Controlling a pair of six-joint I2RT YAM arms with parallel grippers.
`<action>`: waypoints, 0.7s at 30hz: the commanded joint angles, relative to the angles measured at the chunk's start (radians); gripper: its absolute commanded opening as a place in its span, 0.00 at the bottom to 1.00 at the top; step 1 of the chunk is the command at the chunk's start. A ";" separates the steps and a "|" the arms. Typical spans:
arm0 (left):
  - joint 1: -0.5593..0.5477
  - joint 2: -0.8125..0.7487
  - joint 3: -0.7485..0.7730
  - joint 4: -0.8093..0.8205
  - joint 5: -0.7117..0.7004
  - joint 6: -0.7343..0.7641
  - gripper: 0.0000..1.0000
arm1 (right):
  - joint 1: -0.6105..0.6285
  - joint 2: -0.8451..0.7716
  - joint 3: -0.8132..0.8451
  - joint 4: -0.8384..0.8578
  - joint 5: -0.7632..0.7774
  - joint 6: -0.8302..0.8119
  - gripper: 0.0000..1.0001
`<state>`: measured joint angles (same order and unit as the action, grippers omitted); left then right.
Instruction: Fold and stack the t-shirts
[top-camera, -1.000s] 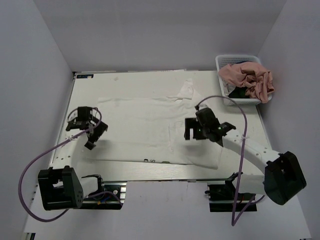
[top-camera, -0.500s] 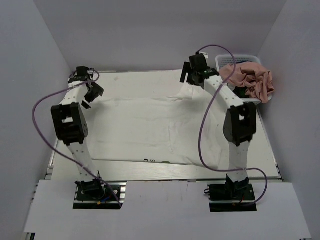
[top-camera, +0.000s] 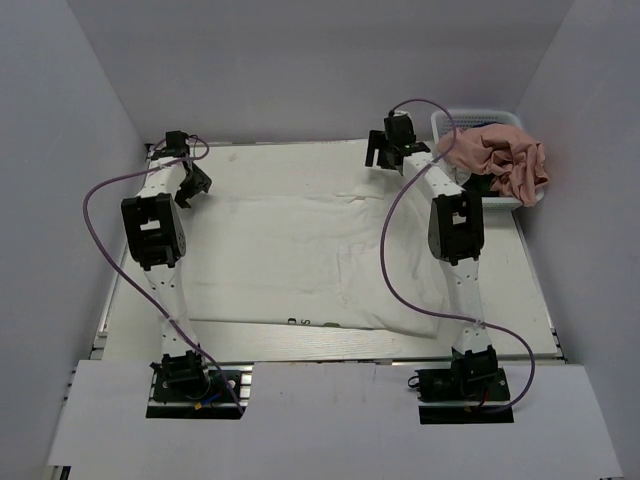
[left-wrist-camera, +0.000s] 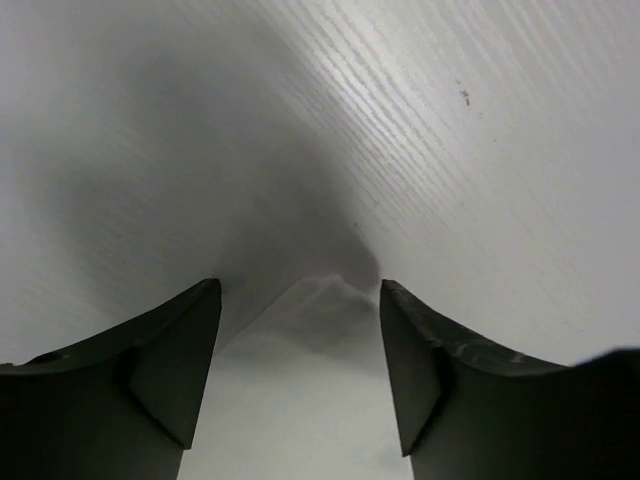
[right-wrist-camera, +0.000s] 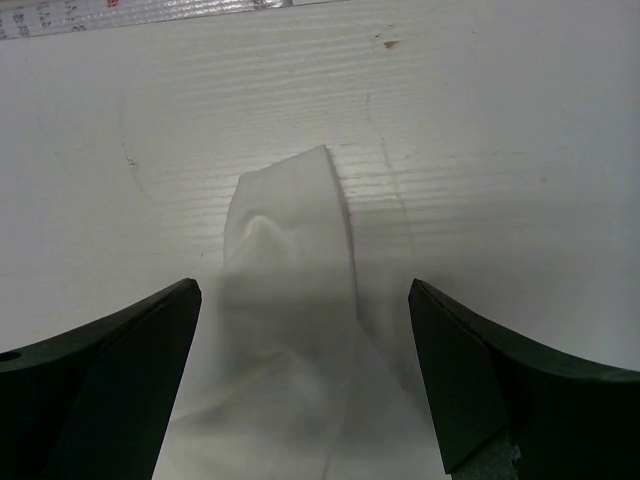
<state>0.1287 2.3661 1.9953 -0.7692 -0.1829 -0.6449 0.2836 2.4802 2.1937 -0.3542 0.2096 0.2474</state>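
Left gripper (left-wrist-camera: 300, 300), right gripper (right-wrist-camera: 305, 290) now moved out to far table (top-camera: 300, 155) edge; both wide open, empty, above white t-shirt (top-camera: 300, 250) corners.

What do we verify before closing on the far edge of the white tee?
1. Left jaws open: ok, spread wide in the left wrist view.
2. Right jaws open: ok, spread wide in the right wrist view.
3. Cloth between the left jaws: ok, but only a corner of the white t-shirt reaches in.
4. Cloth between the right jaws: ok, a flap of the shirt lies centred between them.
5. Flap lying flat: not ok, it is bunched and creased.
6. Jaws low enough to pinch the cloth: cannot tell from these views.
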 joint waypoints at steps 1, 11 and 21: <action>-0.004 0.021 0.025 0.011 0.011 0.008 0.72 | 0.003 0.057 0.081 0.100 -0.042 -0.025 0.90; -0.004 -0.007 -0.038 0.041 0.030 0.040 0.00 | 0.002 0.102 0.078 0.199 -0.081 0.023 0.41; -0.014 -0.221 -0.234 0.165 0.010 0.080 0.00 | 0.023 -0.134 -0.170 0.242 0.019 -0.033 0.00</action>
<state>0.1211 2.2650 1.8034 -0.6418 -0.1665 -0.5930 0.2966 2.4905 2.0922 -0.1719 0.1833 0.2379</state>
